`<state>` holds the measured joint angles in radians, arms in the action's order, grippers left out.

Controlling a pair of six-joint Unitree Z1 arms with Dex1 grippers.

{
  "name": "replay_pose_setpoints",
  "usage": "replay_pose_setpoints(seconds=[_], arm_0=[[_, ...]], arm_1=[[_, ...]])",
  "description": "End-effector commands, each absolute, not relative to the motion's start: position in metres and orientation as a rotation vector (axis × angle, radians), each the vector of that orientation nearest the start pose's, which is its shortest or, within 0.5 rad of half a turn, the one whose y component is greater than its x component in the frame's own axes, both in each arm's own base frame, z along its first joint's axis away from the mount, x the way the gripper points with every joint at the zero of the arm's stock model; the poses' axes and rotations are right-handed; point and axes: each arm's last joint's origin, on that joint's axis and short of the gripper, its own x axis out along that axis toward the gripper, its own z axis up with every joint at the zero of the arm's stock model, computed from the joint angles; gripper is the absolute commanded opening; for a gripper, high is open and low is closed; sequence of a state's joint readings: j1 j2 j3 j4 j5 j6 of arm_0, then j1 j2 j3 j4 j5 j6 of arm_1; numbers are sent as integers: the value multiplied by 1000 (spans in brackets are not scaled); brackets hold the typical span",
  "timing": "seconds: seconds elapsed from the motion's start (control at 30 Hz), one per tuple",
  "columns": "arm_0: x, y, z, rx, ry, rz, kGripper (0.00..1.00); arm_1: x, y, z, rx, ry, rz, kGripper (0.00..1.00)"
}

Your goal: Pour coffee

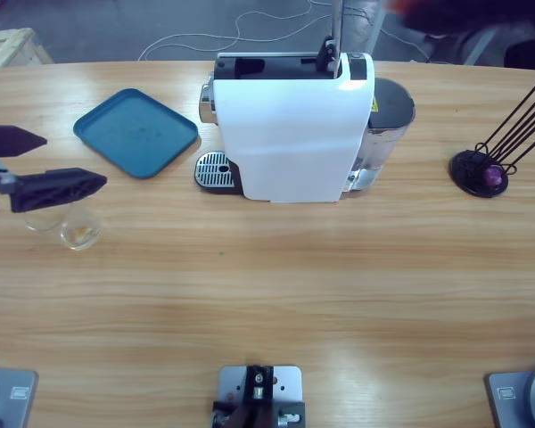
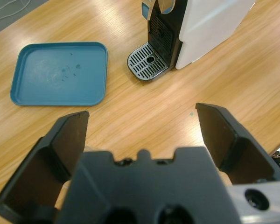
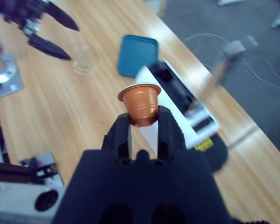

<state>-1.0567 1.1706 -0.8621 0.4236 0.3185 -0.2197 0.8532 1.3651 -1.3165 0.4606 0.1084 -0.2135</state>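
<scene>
A small clear glass tumbler (image 1: 80,228) stands near the table's left end, empty. My left gripper (image 1: 71,160) hovers open just above and behind the tumbler, nothing between its jaws; in the left wrist view the left gripper (image 2: 142,116) faces the machine's drip grille (image 2: 147,60). The white coffee machine (image 1: 290,125) stands at the back middle with its lever raised. High above the table, my right gripper (image 3: 143,119) is shut on an orange coffee capsule (image 3: 140,100), with the machine (image 3: 177,95) far below it.
A blue tray (image 1: 135,132) lies left of the machine. A black wire capsule rack (image 1: 481,169) holding a purple capsule sits at the far right.
</scene>
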Motion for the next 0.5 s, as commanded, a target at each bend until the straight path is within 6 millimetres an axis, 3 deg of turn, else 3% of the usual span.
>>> replay_pose_setpoints(seconds=[0.03,0.27,0.5], arm_0=[[93,-131,330,260,635,-605,1000],[88,-107,322,235,632,-554,1000],[87,-105,318,240,640,-550,1000]], arm_1=[[221,277,404,-483,496,1121,0],[251,311,382,-518,540,1129,0],[294,308,351,-558,591,1059,0]])
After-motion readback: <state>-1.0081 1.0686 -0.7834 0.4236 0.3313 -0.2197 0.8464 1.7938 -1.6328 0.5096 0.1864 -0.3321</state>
